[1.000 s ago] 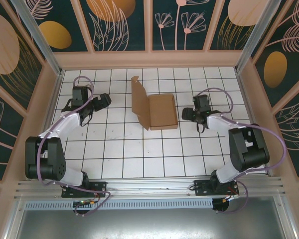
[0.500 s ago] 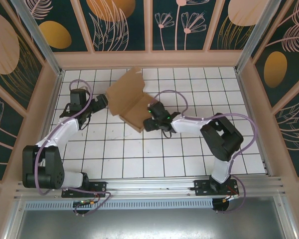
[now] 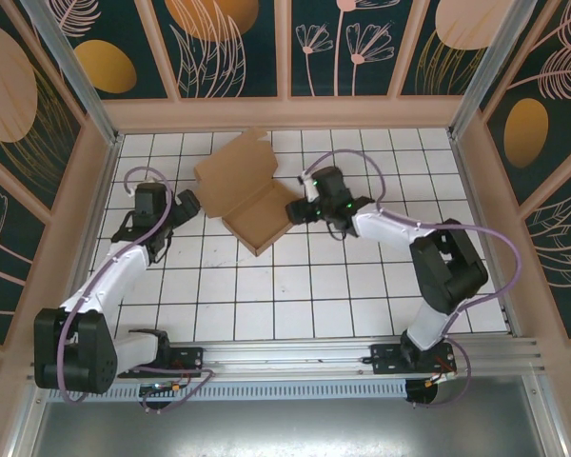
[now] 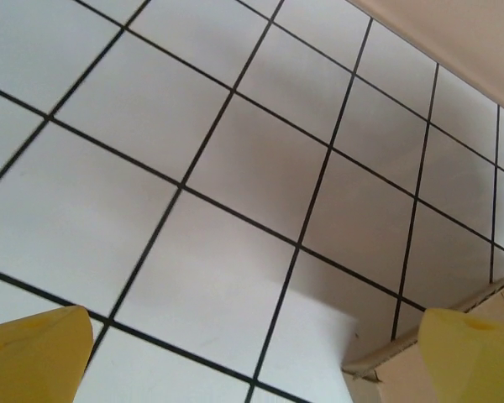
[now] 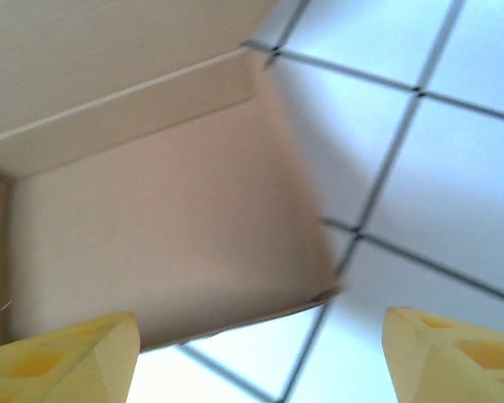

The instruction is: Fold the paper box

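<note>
Paper box (image 5: pixel 151 227) blurs, seemingly clear of right gripper (image 5: pixel 260 326).

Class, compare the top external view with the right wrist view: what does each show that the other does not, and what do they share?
Top external adds the wider scene: the left claw open beside the paper box, at its left edge, the box's lid flap opened toward the far left, and the painted walls. Right wrist adds a close look into the box's tray: its inner wall crease and near corner, between yellow fingertips set wide apart. Shared: the brown paper box, the white tiled table, and the open right claw at the box's right side.
</note>
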Robot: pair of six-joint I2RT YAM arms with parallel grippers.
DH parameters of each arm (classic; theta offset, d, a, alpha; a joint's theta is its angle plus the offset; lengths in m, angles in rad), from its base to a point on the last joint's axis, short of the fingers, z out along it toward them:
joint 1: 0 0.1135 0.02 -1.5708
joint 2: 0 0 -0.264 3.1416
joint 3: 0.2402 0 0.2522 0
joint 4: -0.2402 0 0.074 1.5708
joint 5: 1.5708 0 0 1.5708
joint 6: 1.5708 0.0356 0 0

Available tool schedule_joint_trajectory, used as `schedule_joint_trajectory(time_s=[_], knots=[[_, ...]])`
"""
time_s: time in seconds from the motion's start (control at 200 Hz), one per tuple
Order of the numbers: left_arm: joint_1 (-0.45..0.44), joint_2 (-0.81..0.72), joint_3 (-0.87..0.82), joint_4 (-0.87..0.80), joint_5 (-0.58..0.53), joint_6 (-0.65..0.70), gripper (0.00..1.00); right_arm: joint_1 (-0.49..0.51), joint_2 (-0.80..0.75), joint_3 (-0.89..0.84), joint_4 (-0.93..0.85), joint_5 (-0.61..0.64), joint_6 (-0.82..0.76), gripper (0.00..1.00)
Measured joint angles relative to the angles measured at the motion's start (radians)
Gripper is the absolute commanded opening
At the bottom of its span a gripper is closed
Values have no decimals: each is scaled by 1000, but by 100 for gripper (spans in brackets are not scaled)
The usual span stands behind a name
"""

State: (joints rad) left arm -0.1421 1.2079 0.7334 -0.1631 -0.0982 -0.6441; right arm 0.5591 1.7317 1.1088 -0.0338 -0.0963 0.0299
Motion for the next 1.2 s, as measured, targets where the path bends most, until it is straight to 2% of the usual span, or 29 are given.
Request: schedule_joint_trajectory(time_s=[0.13, 0.2, 0.39, 0.485, 0.586, 0.636, 0.686, 0.911, 1.201], knots=[[-97, -12, -46, -16, 4, -85, 98, -75, 126, 139, -26, -75, -68, 64], [-146, -12, -78, -14, 8, -132, 99, -87, 206, 220, -53, -111, -100, 53], [-238, -11, -142, 28, 46, -216, 98, -85, 380, 378, -131, -201, -156, 51], [-241, -1, -142, 59, 57, -230, 98, -82, 411, 393, -148, -213, -162, 32], [-241, 16, -142, 74, 61, -233, 98, -75, 414, 393, -159, -189, -146, 20], [-241, 25, -140, 77, 62, -233, 99, -70, 414, 391, -154, -162, -127, 10], [-241, 37, -137, 77, 63, -233, 99, -61, 411, 381, -141, -131, -124, 5], [-243, 67, -92, 72, 41, -212, 99, 15, 319, 271, -128, 116, -17, 7], [-247, 134, -37, 72, 40, -182, 99, 106, 168, 83, -131, 423, 300, 8]])
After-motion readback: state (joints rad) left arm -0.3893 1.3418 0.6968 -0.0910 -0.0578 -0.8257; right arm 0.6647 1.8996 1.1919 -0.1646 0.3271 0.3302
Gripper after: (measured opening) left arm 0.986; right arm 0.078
